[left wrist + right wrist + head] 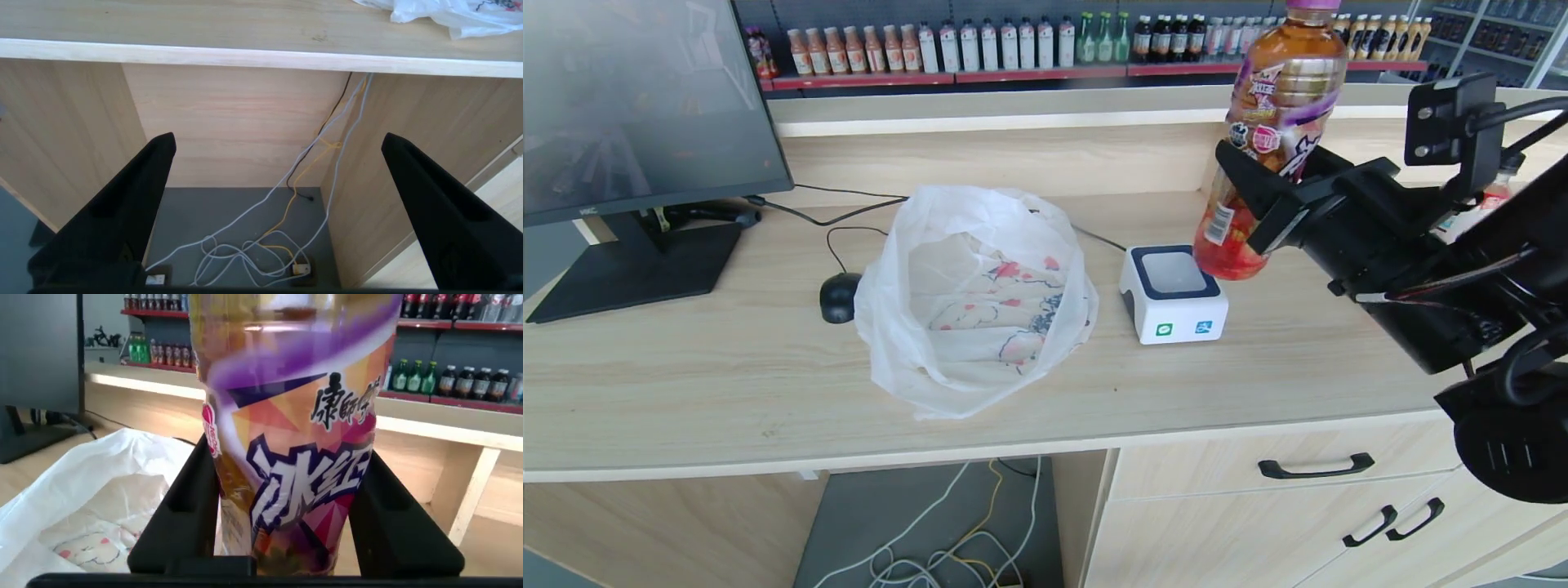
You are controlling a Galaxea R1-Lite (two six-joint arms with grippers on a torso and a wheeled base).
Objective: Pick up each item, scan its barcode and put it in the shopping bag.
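Head view: your right gripper (1262, 204) is clamped on the bottle (1274, 139), holding it upright and off the counter (727, 376), at about 2 o'clock from the scanner (1174, 294) and just beside it. The shopping bag (976, 298) lies open at 9 o'clock from the scanner. Whether anything is already inside it, you cannot tell. So the pick-up looks done, the scan looks in hand, and bagging is left.

Left wrist view: your left gripper (278, 212) hangs with its fingers wide apart and holds nothing, below the counter edge, facing the cables (270, 245).

Right wrist view: the bottle (294, 433) sits squeezed between both fingers, with the bag (90, 498) to its left.
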